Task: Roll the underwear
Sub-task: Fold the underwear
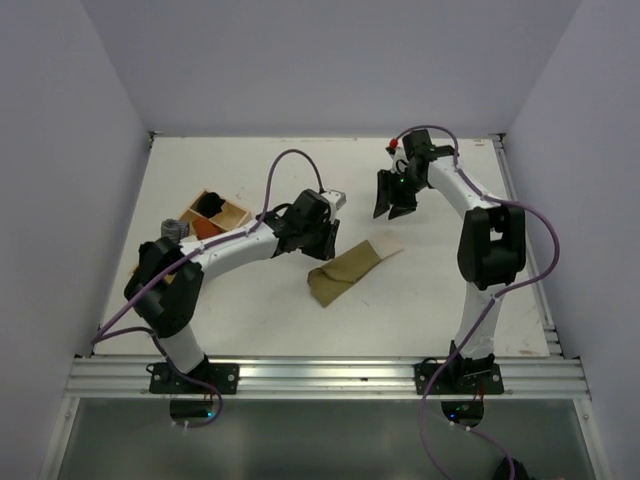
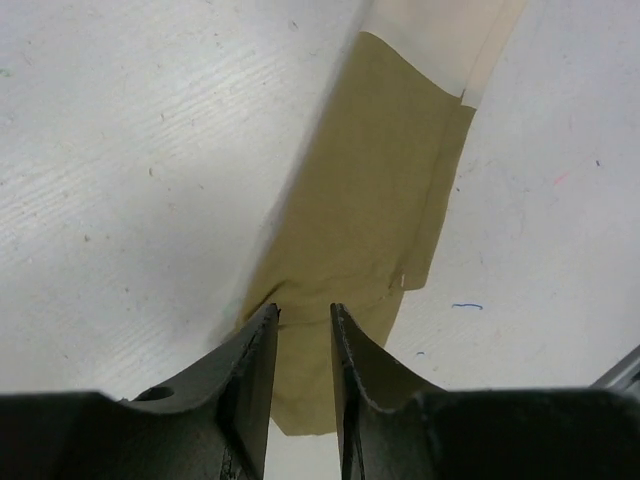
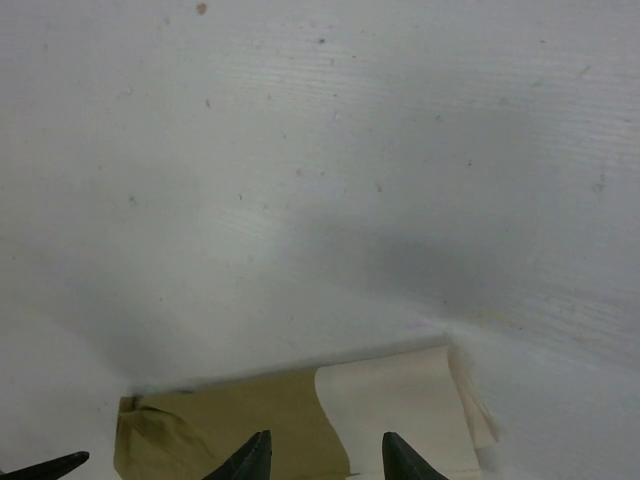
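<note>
Top external view has the underwear (image 1: 345, 268) lying flat on the table (image 1: 250, 310) as a folded strip, roughly between the two arms. Its long axis runs on a diagonal: the olive end sits nearer the arm bases on the left, the cream end farther back to the right.

The left gripper (image 1: 322, 247) is clearly the closer one, still moving in at the olive half. From the left wrist cam, the left gripper (image 2: 303, 315) hovers over that olive end and the strip (image 2: 370, 200) stretches straight away from the fingertips toward the cream part. So the axis lines up with where the fingers point, which I'd guess suits rolling from this end. Its jaws are parted by a narrow gap, and I see cloth under them, not pinched between them.

The right gripper (image 1: 393, 208) sits back beyond the cream end, well apart from the cloth. In its wrist cam the fingers (image 3: 255, 455) are spread wide around nothing, with the underwear (image 3: 300, 420) just past them.
</note>
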Controlling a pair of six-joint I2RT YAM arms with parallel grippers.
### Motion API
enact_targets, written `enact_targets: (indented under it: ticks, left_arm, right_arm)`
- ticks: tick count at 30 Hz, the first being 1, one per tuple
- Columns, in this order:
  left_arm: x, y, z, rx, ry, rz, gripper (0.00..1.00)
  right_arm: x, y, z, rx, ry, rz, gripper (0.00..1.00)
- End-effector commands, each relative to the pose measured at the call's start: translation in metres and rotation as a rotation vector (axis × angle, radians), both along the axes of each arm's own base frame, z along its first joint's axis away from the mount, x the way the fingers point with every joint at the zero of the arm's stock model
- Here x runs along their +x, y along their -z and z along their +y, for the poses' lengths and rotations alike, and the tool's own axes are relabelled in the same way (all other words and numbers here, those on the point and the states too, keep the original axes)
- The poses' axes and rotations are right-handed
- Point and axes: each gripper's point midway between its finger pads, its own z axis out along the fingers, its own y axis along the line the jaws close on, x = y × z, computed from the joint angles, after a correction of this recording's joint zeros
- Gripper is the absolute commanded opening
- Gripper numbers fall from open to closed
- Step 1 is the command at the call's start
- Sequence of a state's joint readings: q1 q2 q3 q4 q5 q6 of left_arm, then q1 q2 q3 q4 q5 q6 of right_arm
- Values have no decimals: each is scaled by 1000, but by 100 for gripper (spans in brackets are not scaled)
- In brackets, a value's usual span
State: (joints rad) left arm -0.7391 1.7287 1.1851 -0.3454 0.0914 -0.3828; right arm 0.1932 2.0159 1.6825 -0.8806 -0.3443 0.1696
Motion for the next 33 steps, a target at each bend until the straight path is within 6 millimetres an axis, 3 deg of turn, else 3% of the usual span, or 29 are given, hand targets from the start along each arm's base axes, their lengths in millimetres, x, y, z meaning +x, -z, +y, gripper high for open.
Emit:
enact_targets:
  ticks: [1,3,8,11,13,17,21,23,26,29,33]
  left_arm:
    - [-18,-10,16,-7,-94,56,31]
    - [-35,-3,22,-18,-118,119,29]
    - [-59,-1,24,-94,-120,156,27]
    - [-43,-2,36,-38,-159,81,26]
    - [-24,-15,32,-62,-169,51,25]
    - [5,-35,14,-114,-142,13,15]
    - [30,-45,-8,-202,-99,14,1]
    - [30,-45,-22,-261,-15,35,0]
    - [17,-29,-40,-321,92,107,0]
    - [0,2,-32,-304,108,161,0]
    - [-13,29,-17,-253,104,175,0]
  right_arm:
    - [5,-19,13,11,-65,-53,51]
    - [3,-8,10,-11,-63,-3,50]
    - [-6,-10,16,-8,-63,1,47]
    - [-21,-11,34,-12,-105,-8,45]
    - [-41,-11,61,74,-126,31,42]
    - [-58,-1,95,189,-118,62,17]
    - [-78,15,102,236,-93,125,8]
    - [-83,20,101,236,-90,142,5]
    - [-89,30,98,229,-90,158,4]
    - [-93,44,96,216,-75,190,3]
    - [-95,49,96,215,-70,202,2]
